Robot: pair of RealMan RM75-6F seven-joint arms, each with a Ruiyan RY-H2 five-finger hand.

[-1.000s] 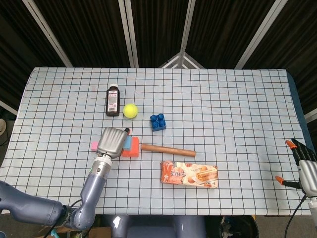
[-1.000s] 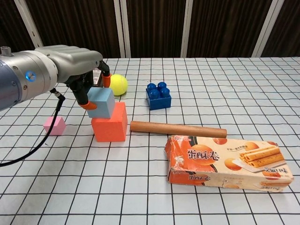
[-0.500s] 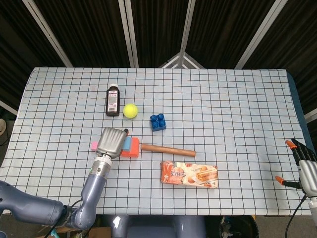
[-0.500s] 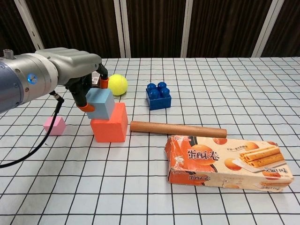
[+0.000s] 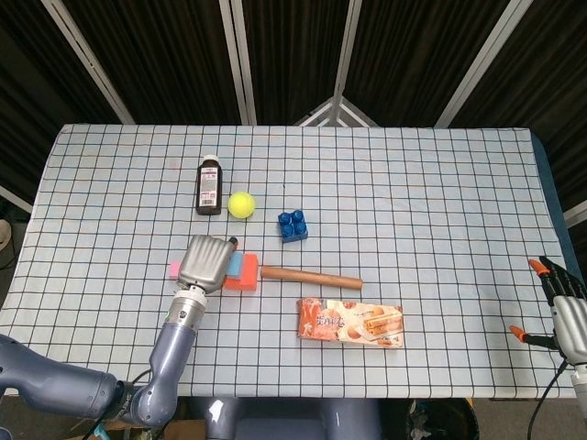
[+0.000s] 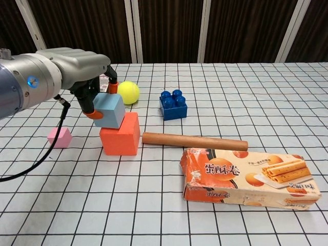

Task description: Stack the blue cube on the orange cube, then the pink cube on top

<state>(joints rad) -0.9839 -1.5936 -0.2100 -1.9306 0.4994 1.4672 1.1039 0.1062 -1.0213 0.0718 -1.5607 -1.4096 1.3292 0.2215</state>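
Atop the orange cube [image 6: 121, 140], the left hand [image 6: 84, 72] grips the tilted, unreleased blue cube [image 6: 109, 110]; the pink cube [image 6: 60, 137] waits at nine o'clock.

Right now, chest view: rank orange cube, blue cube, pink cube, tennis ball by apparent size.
1. orange cube
2. blue cube, partly covered by the left hand
3. tennis ball and pink cube look alike; the ball sits farther back, so unranked.
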